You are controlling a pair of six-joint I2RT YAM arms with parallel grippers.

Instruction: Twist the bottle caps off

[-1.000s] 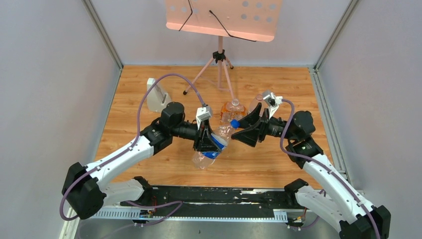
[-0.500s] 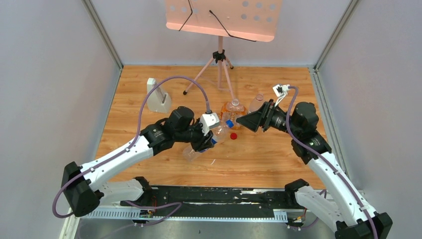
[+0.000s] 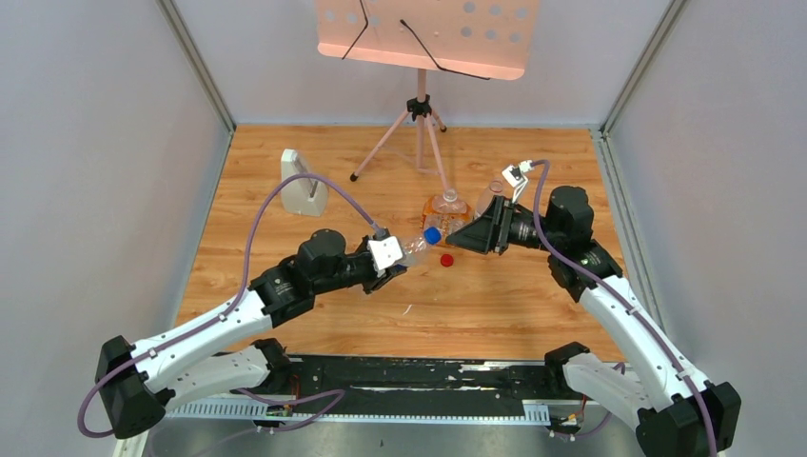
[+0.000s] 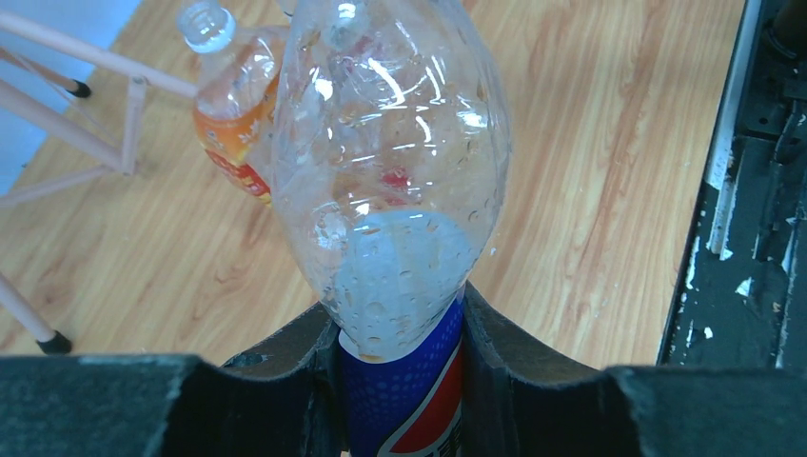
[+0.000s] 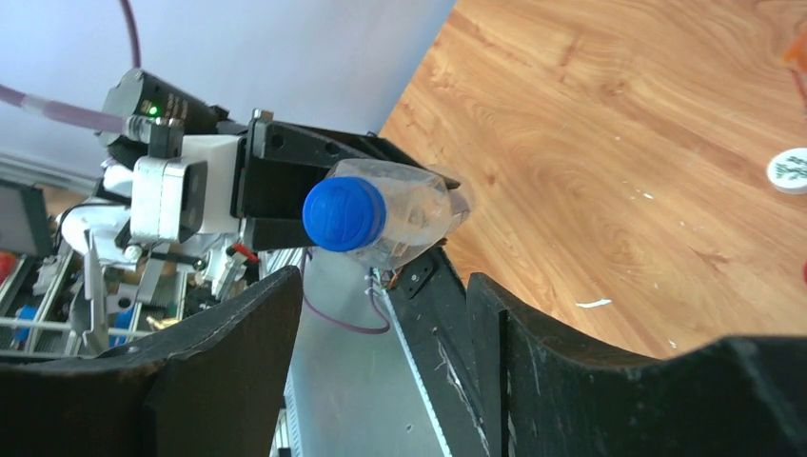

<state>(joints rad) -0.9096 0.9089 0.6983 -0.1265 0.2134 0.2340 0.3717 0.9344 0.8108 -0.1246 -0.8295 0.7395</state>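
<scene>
Swung lower toward the bottom left of the overhead view since half a second ago, the left arm keeps the Pepsi bottle (image 3: 411, 248) slanting up to the right near frame centre. The left gripper (image 4: 398, 314) is clamped on the blue label, one finger on each side. The blue cap (image 3: 432, 234) sits on the bottle's neck, pointing at the right gripper (image 5: 381, 286), whose fingers are spread wide still short of the cap. A red cap (image 3: 446, 259) lies on the table (image 3: 495, 305) just below the blue one. A white cap (image 5: 788, 169) lies at the right edge of the right wrist view. The orange-labelled bottle (image 3: 445, 208) stands just above centre.
</scene>
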